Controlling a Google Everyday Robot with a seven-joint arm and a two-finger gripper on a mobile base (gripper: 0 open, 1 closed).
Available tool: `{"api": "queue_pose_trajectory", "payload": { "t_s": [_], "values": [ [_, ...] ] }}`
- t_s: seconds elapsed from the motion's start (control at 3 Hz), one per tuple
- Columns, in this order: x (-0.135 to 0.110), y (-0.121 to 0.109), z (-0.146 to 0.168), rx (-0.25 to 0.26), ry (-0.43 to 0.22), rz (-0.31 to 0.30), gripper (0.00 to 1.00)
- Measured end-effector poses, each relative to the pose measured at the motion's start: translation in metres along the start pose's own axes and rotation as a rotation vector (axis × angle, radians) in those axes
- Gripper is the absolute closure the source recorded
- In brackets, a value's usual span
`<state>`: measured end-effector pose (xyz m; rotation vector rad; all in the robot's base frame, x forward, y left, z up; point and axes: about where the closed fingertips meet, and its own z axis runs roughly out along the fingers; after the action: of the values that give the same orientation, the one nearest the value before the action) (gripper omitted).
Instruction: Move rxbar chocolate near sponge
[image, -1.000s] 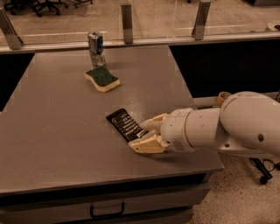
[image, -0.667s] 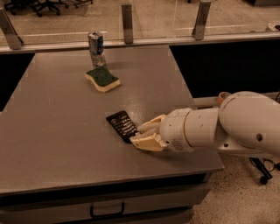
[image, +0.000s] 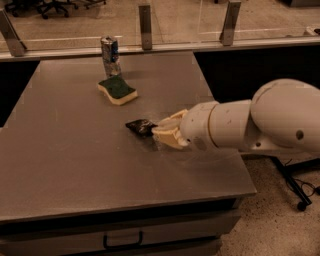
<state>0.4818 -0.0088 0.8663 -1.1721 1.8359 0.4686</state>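
Tabletop (image: 75, 175), grey, beside a glass partition (image: 190, 20), carries sponge (image: 117, 90) and can (image: 110, 54); fingers (image: 167, 136) clamp rxbar chocolate (image: 139, 126) mid-table.

The rxbar chocolate (image: 139, 126), a flat black wrapper, was near the middle of the tabletop (image: 75, 175), its right end hidden by the end effector (image: 160, 133); the sponge (image: 117, 90), pale yellow foam with a dark green top, sat flat farther back, apart from the bar.
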Motion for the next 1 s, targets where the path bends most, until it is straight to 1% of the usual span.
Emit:
{"api": "queue_pose_trajectory", "payload": {
  "t_s": [0.33, 0.67, 1.0],
  "values": [
    [-0.061, -0.026, -0.002, 0.042, -0.079, -0.046, 1.0],
    [-0.086, -0.043, 0.012, 0.047, -0.113, -0.072, 1.0],
    [-0.08, -0.056, 0.031, 0.052, -0.108, -0.069, 1.0]
  ]
}}
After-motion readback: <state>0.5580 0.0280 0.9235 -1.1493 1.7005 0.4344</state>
